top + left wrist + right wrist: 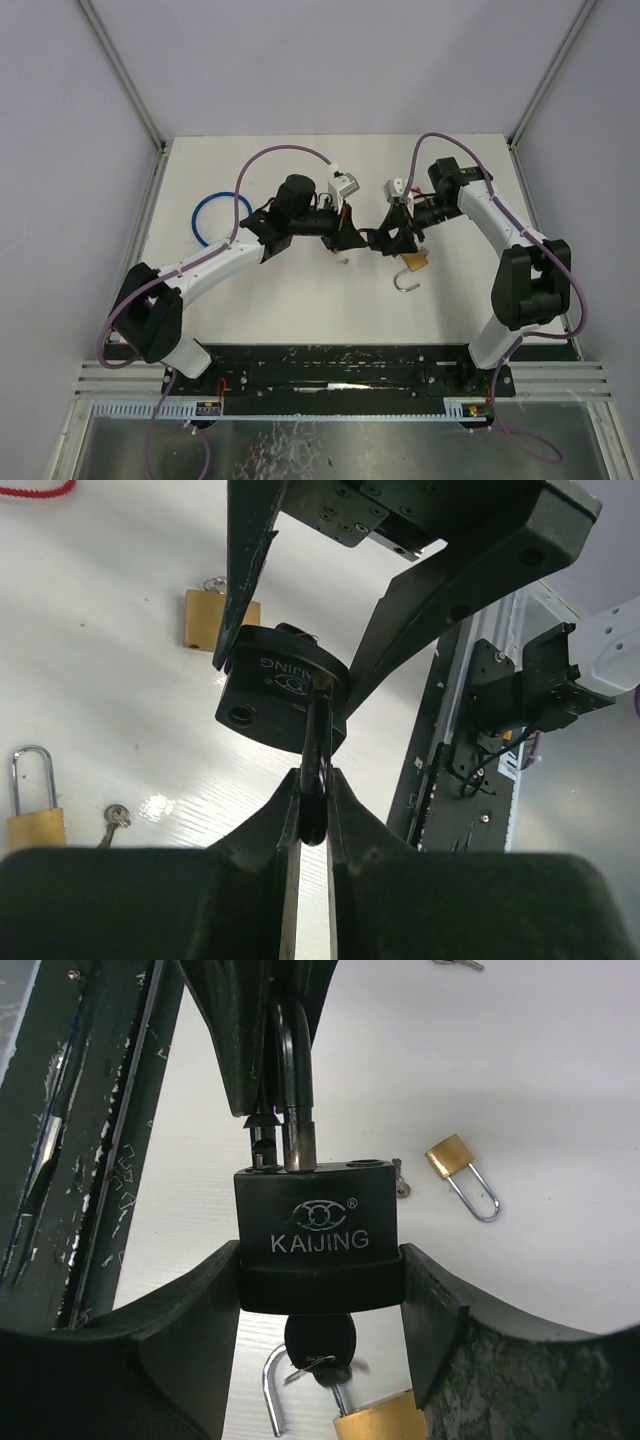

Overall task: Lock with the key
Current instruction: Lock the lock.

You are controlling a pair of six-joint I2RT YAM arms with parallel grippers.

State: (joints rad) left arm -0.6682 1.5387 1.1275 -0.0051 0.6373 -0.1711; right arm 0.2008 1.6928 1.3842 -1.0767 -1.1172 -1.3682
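A white table (300, 290) stands in a booth of plain pale lilac walls (340, 60), with grey metal posts (118, 70) rising at its back corners. Along its near edge lie a black mounting plate (330, 365) and a shiny metal sheet (330, 450); soft, even light leaves mild glare on the tabletop.

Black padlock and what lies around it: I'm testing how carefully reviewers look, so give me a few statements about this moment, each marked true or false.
1. The right gripper holds the black padlock by its body. True.
2. The left gripper hangs open, clear of the lock. False: it is shut on the shackle.
3. The blue ring lies on the right side of the table. False: it lies on the left side, beyond the left arm.
4. A brass padlock lies on the table with its shackle open. True.
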